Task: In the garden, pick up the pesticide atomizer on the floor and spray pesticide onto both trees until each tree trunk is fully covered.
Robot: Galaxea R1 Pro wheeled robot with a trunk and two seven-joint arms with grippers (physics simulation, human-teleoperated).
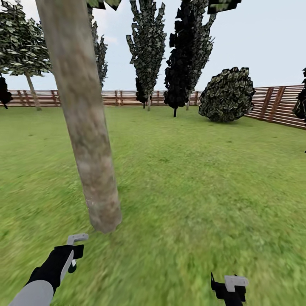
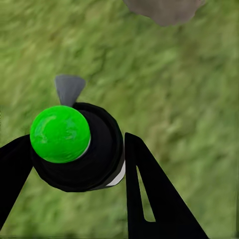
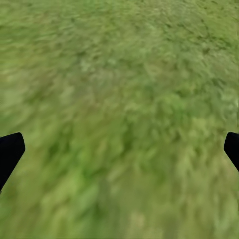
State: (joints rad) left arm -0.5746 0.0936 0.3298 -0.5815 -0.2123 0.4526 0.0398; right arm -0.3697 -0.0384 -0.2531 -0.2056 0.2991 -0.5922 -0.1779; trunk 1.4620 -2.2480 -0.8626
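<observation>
Close by in the head view, a fat grey-beige tree trunk [image 1: 85, 127], bare and leaning a bit, with its foot in the green grass [image 1: 191, 191]. Low down, just before that foot, the left gripper [image 1: 73, 255] on its black and grey arm.

From the left wrist view, squeezed tight in the left gripper [image 2: 74, 152]: the pesticide atomizer [image 2: 87, 164]. Round and black, with a shiny green cap [image 2: 59, 133] on top and a small grey nozzle [image 2: 68, 88] sticking out past it. One black finger [image 2: 149, 189] pressed on one side, the other on the far side. Held up over the grass [image 2: 189, 99], not lying on it. Near the edge of that view, the grey foot of the tree trunk [image 2: 164, 9], close to the nozzle's side but not touching.

Low on the other side of the head view, the right gripper [image 1: 224, 284]. In the right wrist view, right gripper [image 3: 119, 154] spread wide, fingertips [image 3: 10, 152] far apart, with nothing between them but blurry grass [image 3: 124, 74].

Far off, a brown slat fence [image 1: 127, 97], a round bush [image 1: 227, 95], tall dark narrow trees [image 1: 187, 55], and one more leafy tree [image 1: 21, 42] far to the left.
</observation>
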